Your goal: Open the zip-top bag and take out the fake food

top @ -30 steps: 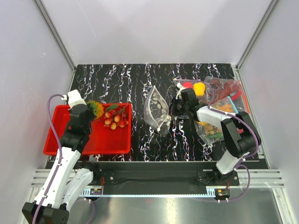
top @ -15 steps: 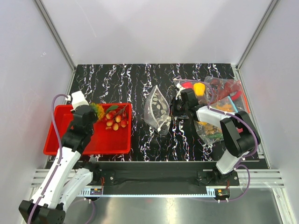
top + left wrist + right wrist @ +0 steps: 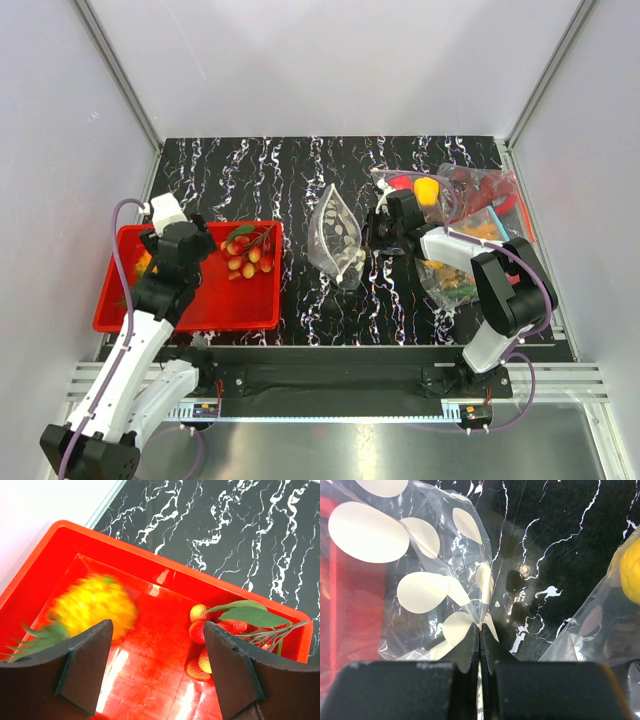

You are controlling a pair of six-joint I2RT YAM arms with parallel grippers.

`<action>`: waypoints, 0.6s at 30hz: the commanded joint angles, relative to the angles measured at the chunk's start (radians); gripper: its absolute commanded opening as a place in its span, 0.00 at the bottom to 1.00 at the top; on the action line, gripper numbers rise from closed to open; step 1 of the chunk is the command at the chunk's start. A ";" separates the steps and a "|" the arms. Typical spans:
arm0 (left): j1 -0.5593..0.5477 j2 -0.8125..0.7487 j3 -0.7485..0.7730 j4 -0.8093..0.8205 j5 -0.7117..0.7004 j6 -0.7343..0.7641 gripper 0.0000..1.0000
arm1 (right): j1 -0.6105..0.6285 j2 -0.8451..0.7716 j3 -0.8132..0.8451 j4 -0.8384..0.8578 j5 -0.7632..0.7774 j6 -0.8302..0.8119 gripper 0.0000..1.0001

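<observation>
The zip-top bag (image 3: 335, 240), clear with white dots, stands on the black marble table, and my right gripper (image 3: 372, 232) pinches its right edge. In the right wrist view the jaws (image 3: 481, 630) are shut on a fold of the bag (image 3: 420, 590). My left gripper (image 3: 180, 255) hovers over the red tray (image 3: 110, 315) with its jaws wide open (image 3: 157, 630) and nothing between them. Below it, the orange bumpy green-topped fruit (image 3: 95, 605) lies blurred in the tray's left half (image 3: 143, 265). The cherry bunch (image 3: 210, 630) rests at the tray's far right (image 3: 248, 255).
Other clear bags with red, yellow and orange items are piled at the table's right side (image 3: 470, 200), one under my right arm (image 3: 445, 280). A yellow bell pepper in a bag (image 3: 631, 575) lies just right of the right gripper. Frame rails border the table.
My left gripper has opened and let go of the orange fruit, which dropped into the tray's left part. The right gripper and the bag have barely moved.
</observation>
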 commanded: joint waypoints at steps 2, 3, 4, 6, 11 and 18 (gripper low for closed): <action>-0.005 -0.008 0.045 0.096 0.064 0.034 0.80 | -0.006 -0.002 0.015 -0.002 -0.012 -0.013 0.00; -0.007 0.000 0.046 0.126 0.093 0.037 0.81 | -0.006 -0.002 0.016 -0.007 -0.012 -0.013 0.00; -0.010 0.020 0.048 0.140 0.155 0.037 0.81 | -0.006 -0.005 0.018 -0.008 -0.009 -0.013 0.00; -0.022 0.044 0.057 0.194 0.216 0.040 0.80 | -0.006 -0.007 0.024 -0.016 -0.006 -0.014 0.00; -0.226 0.141 0.120 0.287 0.227 0.066 0.79 | -0.006 -0.007 0.028 -0.025 -0.005 -0.014 0.00; -0.554 0.305 0.292 0.441 0.269 0.116 0.78 | -0.005 -0.011 0.030 -0.033 -0.003 -0.016 0.00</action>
